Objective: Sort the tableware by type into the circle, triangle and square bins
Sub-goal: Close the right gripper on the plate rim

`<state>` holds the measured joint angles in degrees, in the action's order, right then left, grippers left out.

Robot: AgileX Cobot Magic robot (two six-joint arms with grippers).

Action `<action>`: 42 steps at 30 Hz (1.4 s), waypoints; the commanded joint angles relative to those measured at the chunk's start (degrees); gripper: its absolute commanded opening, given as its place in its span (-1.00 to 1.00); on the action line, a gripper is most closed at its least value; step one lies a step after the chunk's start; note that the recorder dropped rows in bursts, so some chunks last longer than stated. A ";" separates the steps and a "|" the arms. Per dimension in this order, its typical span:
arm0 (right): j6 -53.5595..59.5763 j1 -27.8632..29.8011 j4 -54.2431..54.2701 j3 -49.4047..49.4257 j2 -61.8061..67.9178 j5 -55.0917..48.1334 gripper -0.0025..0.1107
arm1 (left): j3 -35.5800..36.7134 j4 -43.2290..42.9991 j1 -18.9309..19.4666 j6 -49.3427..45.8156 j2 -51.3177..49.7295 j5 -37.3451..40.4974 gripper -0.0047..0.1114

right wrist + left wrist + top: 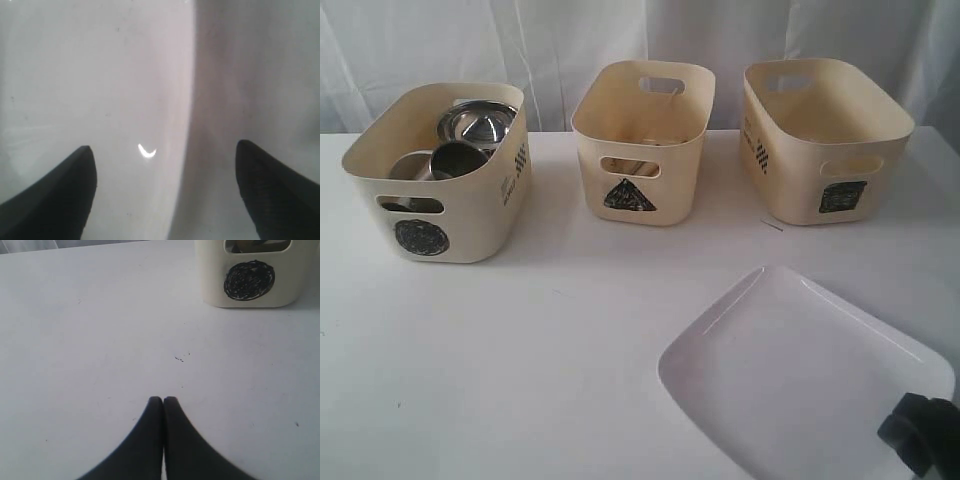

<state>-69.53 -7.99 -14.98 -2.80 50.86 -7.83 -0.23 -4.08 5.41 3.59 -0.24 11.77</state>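
The large white rounded-square plate (790, 380) lies flat on the table at the front right. My right gripper (920, 435) is over its near right corner. In the right wrist view this gripper (162, 147) stands open, and the plate (100, 75) with its raised rim fills the space below the wide-apart fingers. The circle bin (440, 215) at the left holds a steel bowl (477, 122) and two steel mugs (455, 158). My left gripper (163, 400) is shut with nothing in it, well above bare table in front of the circle bin (250, 295).
The triangle bin (640, 190) stands in the middle at the back and the square bin (825, 165) to its right. What they hold is mostly hidden. A thin short sliver (773, 226) lies on the white table (520, 350) in front of the square bin.
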 commanded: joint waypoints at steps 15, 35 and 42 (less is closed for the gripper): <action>1.04 -0.03 -0.24 0.18 0.05 1.26 0.31 | 0.23 0.44 0.13 0.09 0.24 0.24 -0.92; 1.59 -0.03 -0.03 0.05 16.74 16.51 0.31 | 0.23 0.44 0.13 0.09 0.24 0.24 -0.92; 1.59 -0.03 -0.03 0.05 25.28 24.92 0.29 | 0.23 0.44 0.13 0.09 0.24 0.24 -0.92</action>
<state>-68.35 -7.99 -14.98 -3.12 73.26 18.32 -0.23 -4.08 5.41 3.59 -0.24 11.77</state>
